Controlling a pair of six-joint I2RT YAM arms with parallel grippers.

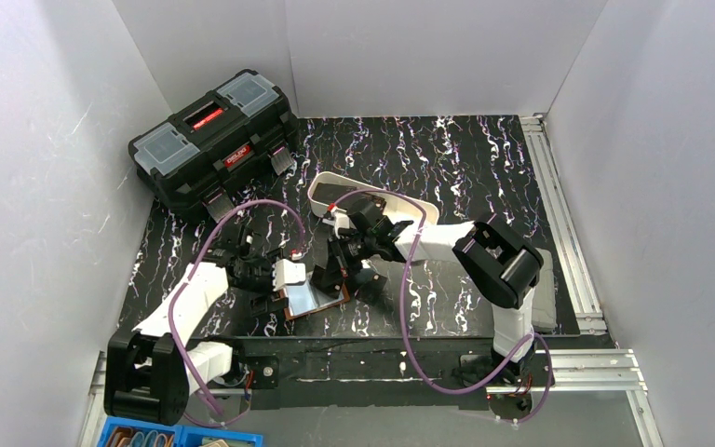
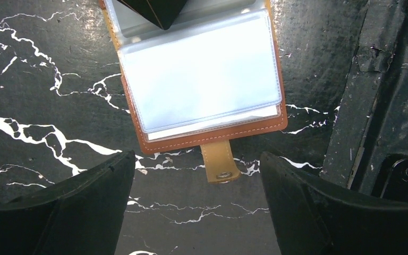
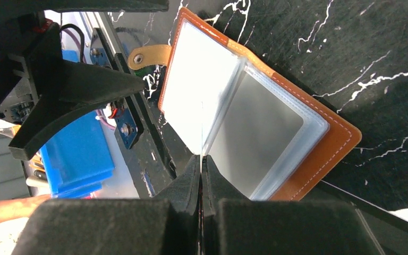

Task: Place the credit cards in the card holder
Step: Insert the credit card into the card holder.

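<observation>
Lying open on the desk (image 2: 42,64) near the arm bases: card holder (image 2: 202,79), brown leather, clear plastic sleeves uppermost, snap strap (image 2: 219,162) pointing at the left claw (image 2: 196,158), which hovers just short of it, fingers wide apart, holding nothing. Right claw (image 3: 202,159): pressed together on what appears to be one credit card (image 2: 156,8), thin, seen edge-on, at the sleeve mouths. Handling, judged: card light, stiff, slick, best pinched by its trailing edge; sleeves soft and floppy; holder light, liable to slide, so pin a leather border. Beyond: white tray (image 1: 321,191); farthest, black toolbox (image 1: 214,140).
</observation>
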